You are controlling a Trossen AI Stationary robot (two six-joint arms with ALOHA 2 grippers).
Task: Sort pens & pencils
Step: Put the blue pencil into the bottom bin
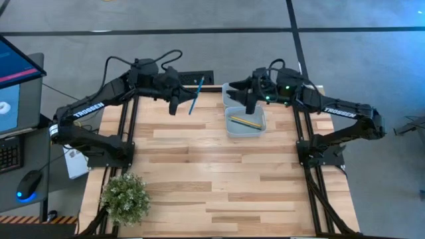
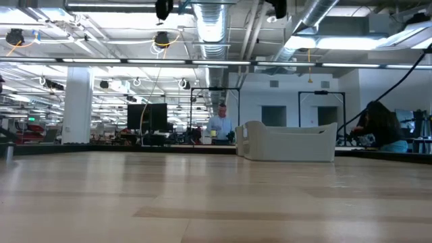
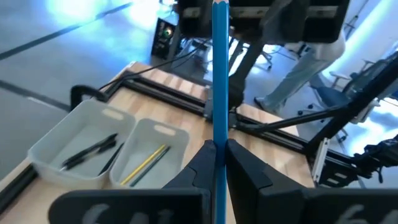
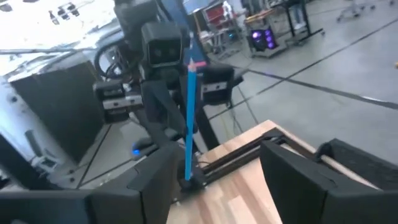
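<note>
The light blue pencil (image 1: 196, 95) is up in the air near the table's far edge, in my left gripper (image 1: 174, 103), which is shut on it. Two grey bins (image 1: 255, 131) stand side by side at the far right. The yellow pencil (image 1: 244, 122) lies in the nearer bin; in the left wrist view it shows as the yellow pencil (image 3: 146, 163). The black pens (image 3: 87, 152) lie in the farther bin. My right gripper (image 1: 251, 105) hovers open over the bins and touches nothing. My left gripper (image 3: 221, 158) pinches the blue pencil's middle between its two fingers. The pencil is lifted clear of the table. It stands nearly upright, slightly tilted, with its sharpened tip on top.
A potted plant (image 1: 124, 196) sits at the table's near left corner. The wooden tabletop (image 1: 219, 179) has free room in its middle and near part. People (image 2: 219, 125) are in the room beyond the table.
</note>
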